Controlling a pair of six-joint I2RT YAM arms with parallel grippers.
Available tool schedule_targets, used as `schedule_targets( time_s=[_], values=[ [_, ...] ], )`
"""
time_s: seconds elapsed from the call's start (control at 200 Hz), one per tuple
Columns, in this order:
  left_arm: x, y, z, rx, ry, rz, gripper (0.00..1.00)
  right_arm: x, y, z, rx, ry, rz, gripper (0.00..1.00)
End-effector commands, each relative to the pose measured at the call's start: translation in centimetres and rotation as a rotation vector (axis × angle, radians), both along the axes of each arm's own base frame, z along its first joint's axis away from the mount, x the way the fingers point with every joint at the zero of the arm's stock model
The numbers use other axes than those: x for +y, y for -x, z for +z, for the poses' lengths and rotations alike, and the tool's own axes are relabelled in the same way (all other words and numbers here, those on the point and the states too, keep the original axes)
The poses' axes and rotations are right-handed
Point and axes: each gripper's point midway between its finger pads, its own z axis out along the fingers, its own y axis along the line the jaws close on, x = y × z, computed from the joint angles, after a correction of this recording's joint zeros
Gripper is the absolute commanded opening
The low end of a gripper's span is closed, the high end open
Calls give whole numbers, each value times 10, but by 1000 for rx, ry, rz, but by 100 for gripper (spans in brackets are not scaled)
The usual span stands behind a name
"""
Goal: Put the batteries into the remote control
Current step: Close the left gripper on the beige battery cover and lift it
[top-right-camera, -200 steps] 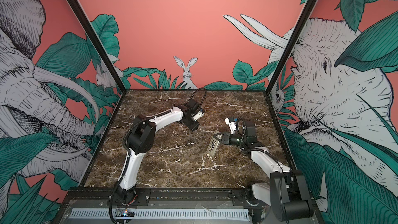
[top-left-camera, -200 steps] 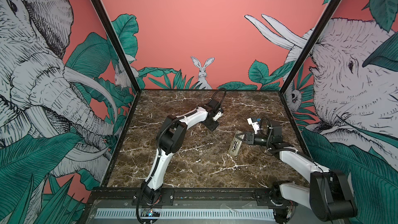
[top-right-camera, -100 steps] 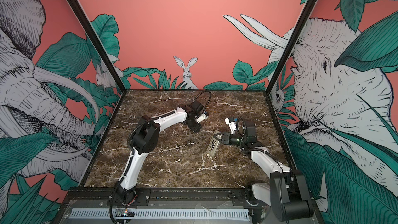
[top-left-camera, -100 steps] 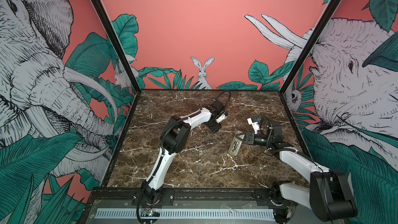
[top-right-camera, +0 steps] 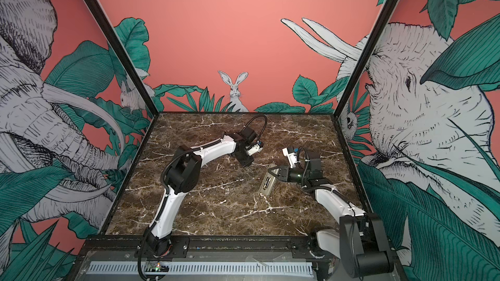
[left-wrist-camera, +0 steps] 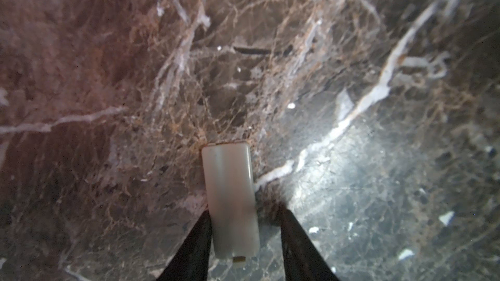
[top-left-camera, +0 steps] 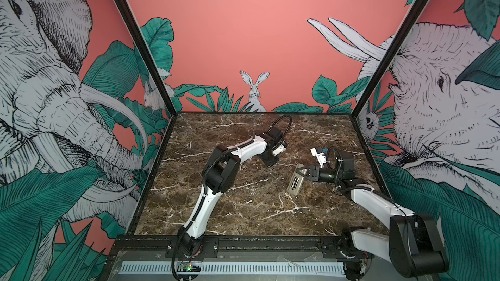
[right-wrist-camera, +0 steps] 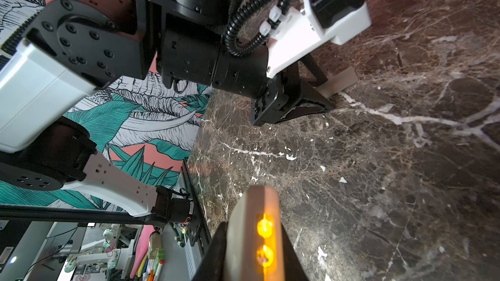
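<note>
My right gripper (top-left-camera: 301, 170) is shut on one end of the remote control (top-left-camera: 295, 183), which rests tilted on the table with its grey back and dark recess up. In the right wrist view the remote control (right-wrist-camera: 240, 228) stands edge-on between the jaws, two orange-glowing round shapes in its recess. I cannot make out the batteries as separate things. My left gripper (left-wrist-camera: 243, 210) is low over the table, its jaws astride a flat grey cover plate (left-wrist-camera: 230, 198). One finger touches the plate's edge and the other stands apart from it. The left gripper (top-left-camera: 270, 162) lies left of the remote.
The marble table (top-left-camera: 243, 206) is walled on three sides, with a black rail (top-left-camera: 257, 244) along its front edge. The two grippers are about a hand's width apart near the middle. A thin dark streak (left-wrist-camera: 251, 50) lies on the table beyond the plate.
My left gripper has come down and a little toward the right, and its jaws have narrowed around the cover plate. The right arm and the remote have not moved.
</note>
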Motion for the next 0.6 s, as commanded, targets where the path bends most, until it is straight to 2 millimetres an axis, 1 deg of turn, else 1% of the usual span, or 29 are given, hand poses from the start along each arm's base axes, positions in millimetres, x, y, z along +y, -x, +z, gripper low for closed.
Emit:
schedule_targets(
  time_s=[0.0,0.24,0.495,0.595],
  values=[
    [15,12,-7,26,-79,-11,43,0,-6,11,-59,-12,5,0],
    [18,12,-7,15,-91,-3,33,0,-6,11,-59,-11,4,0],
    [18,15,-7,22,-75,13,28,-1,-6,11,-60,-10,1,0],
    [17,16,-4,22,-58,28,26,-1,-6,11,-61,-9,-3,0]
  ],
)
